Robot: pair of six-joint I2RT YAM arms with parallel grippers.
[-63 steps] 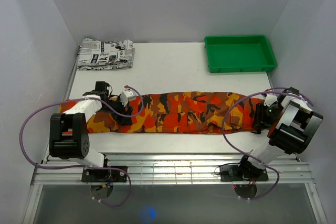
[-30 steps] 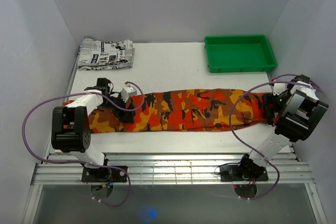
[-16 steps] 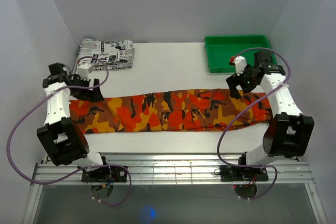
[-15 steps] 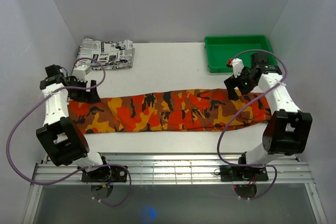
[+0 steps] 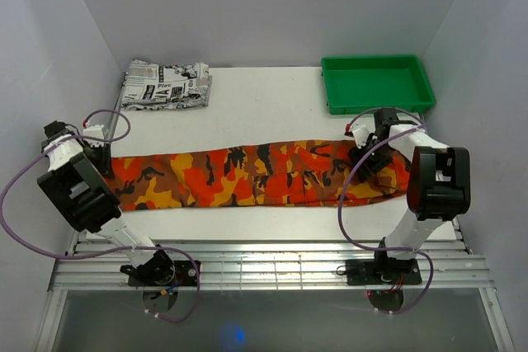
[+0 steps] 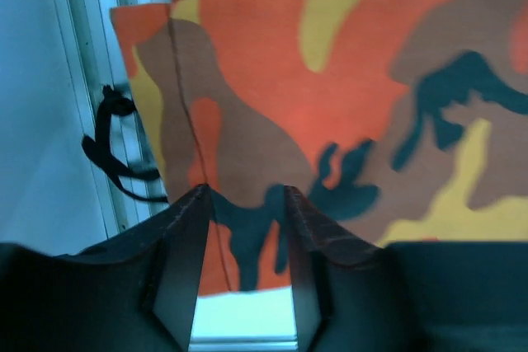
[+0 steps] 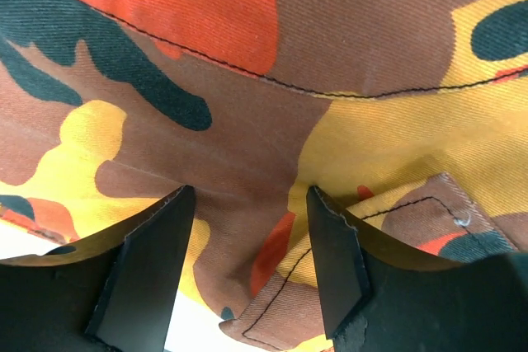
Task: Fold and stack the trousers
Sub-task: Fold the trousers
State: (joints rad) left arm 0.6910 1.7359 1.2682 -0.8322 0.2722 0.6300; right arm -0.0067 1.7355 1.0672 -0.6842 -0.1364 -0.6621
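Note:
The trousers (image 5: pixel 247 175), in orange, red, yellow and black camouflage, lie stretched left to right across the white table. My left gripper (image 5: pixel 101 158) is down at their left end. In the left wrist view its fingers (image 6: pixel 186 237) stand apart on the trousers (image 6: pixel 330 80) near the hem, with cloth and bare table between the left gripper's (image 6: pixel 245 204) tips. My right gripper (image 5: pixel 369 157) is pressed onto the right end. In the right wrist view the right gripper's (image 7: pixel 247 204) jaws are apart, and the trousers (image 7: pixel 247 80) pucker slightly between them by a pocket corner.
A folded newspaper-print garment (image 5: pixel 165 86) lies at the back left. A green tray (image 5: pixel 375 109) stands at the back right. A black cord (image 6: pixel 115 146) hangs by the metal rail at the table's left edge. White walls close in on both sides.
Both arms have come down from above the trousers' far edge onto the two ends. The left gripper's jaws have narrowed from wide open. The trousers' right end has shifted a little to the left.

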